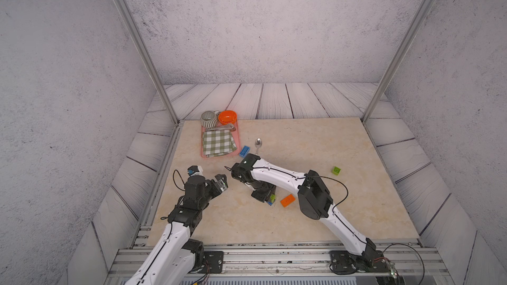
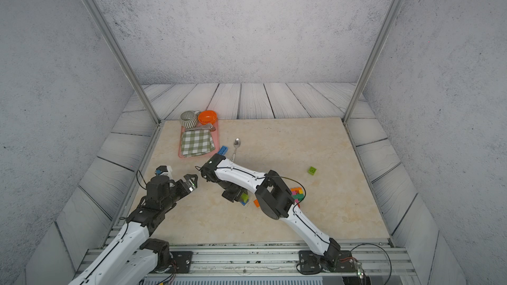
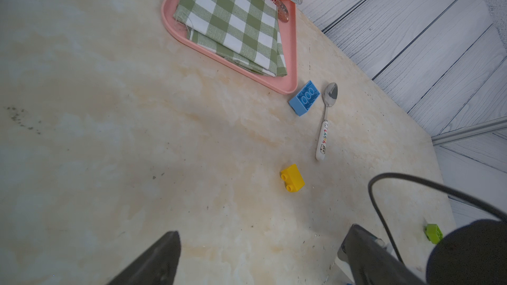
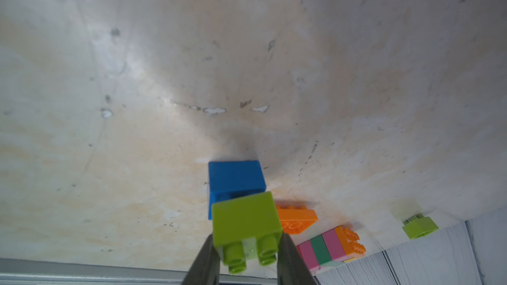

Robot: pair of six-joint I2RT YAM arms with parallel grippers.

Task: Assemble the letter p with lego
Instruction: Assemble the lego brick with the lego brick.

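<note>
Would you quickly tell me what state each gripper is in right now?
Left gripper: open, holding nothing.
Right gripper: closed on the lime brick.

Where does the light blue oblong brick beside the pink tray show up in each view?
In a top view: light blue brick, near the middle, off the pink tray's near right corner.
In a top view: likewise.
Left wrist: right of centre, upper half.
Right wrist: not in it; the darker blue brick by the right gripper's lime brick is another.
Shared landmark: the spoon beside it, in all but the right wrist view.
</note>
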